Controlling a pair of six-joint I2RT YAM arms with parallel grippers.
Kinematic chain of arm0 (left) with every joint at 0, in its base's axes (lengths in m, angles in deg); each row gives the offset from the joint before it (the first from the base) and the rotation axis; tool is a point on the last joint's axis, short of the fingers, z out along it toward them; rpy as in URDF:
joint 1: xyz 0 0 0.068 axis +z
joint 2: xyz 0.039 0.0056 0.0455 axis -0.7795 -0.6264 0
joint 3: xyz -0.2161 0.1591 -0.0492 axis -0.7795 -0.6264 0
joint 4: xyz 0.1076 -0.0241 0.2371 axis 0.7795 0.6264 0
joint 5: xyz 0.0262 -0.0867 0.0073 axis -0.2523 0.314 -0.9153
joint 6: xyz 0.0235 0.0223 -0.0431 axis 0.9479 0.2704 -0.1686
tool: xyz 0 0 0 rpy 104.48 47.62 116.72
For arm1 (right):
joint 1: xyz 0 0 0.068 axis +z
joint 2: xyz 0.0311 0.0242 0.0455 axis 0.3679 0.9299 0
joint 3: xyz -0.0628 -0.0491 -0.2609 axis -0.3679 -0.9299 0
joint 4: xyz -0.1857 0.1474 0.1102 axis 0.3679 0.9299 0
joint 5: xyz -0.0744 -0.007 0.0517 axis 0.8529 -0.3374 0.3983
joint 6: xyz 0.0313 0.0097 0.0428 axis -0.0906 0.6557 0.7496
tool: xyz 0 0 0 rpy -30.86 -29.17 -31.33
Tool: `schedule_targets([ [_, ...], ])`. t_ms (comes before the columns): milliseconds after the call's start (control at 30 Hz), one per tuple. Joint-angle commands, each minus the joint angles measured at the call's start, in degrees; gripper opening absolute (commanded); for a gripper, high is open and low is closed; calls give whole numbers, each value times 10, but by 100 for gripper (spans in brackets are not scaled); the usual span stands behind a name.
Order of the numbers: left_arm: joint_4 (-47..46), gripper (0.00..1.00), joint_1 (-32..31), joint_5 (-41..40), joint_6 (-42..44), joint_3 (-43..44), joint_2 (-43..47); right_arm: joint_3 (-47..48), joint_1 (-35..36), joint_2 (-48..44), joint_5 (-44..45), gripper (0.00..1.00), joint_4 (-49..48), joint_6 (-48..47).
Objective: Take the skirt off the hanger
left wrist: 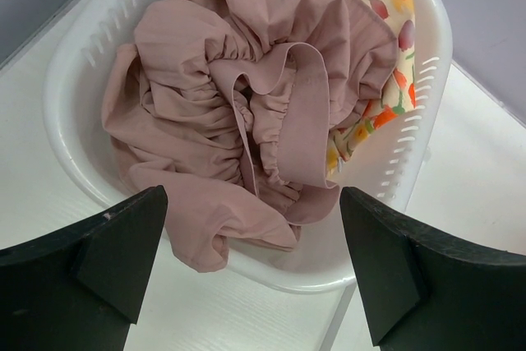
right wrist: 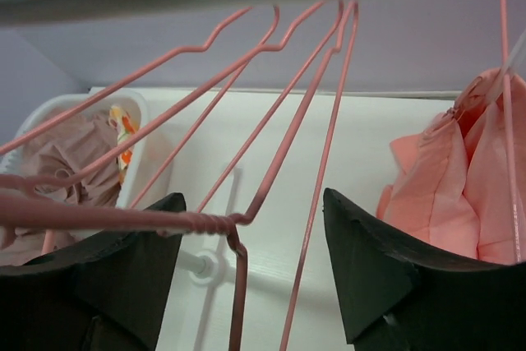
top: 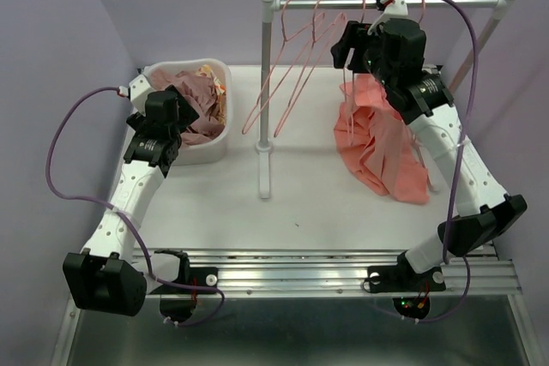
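Note:
The salmon skirt [top: 377,139] hangs from a pink hanger at the right end of the white rail [top: 455,2], its lower part slumped on the table. It also shows at the right edge of the right wrist view [right wrist: 460,195], with its hanger wire [right wrist: 511,121]. My right gripper [top: 345,47] is raised to the rail, just left of the skirt. Its jaws [right wrist: 251,203] are open, with the wires and twisted neck of an empty pink hanger [right wrist: 205,221] between them, not clamped. My left gripper [top: 182,126] is open and empty [left wrist: 251,203] over the basket's near rim.
A white basket [top: 221,70] at the back left holds a dusty pink garment [left wrist: 238,96] and a fruit-print cloth [left wrist: 386,55]. Several empty pink hangers [top: 296,66] hang at the rail's left end. The rack's left post [top: 265,100] stands mid-table.

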Motion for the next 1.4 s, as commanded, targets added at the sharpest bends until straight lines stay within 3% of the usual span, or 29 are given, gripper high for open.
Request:
schedule_targets([
  [0,-16,99,-4,-6,3,12,6,-19,-4,-62,-9,80,10,-4],
  [67,-16,99,-4,-3,3,12,7,-36,-4,-81,-9,85,17,-10],
  [100,-16,99,-4,-1,2,11,7,-42,-4,-99,-12,97,23,-10],
  [133,-16,99,-4,1,2,11,7,-49,-4,-106,-11,100,36,-7],
  [500,-15,99,-8,9,4,7,9,-71,-4,-202,45,100,90,-8],
  [833,-15,99,-9,14,6,-1,11,14,-4,-134,241,100,133,-65],
  [1100,-17,99,-9,16,9,-2,15,60,-37,-83,246,100,134,-85],
  [1367,-22,99,-10,17,12,-1,17,59,-106,-41,162,100,129,-96],
])
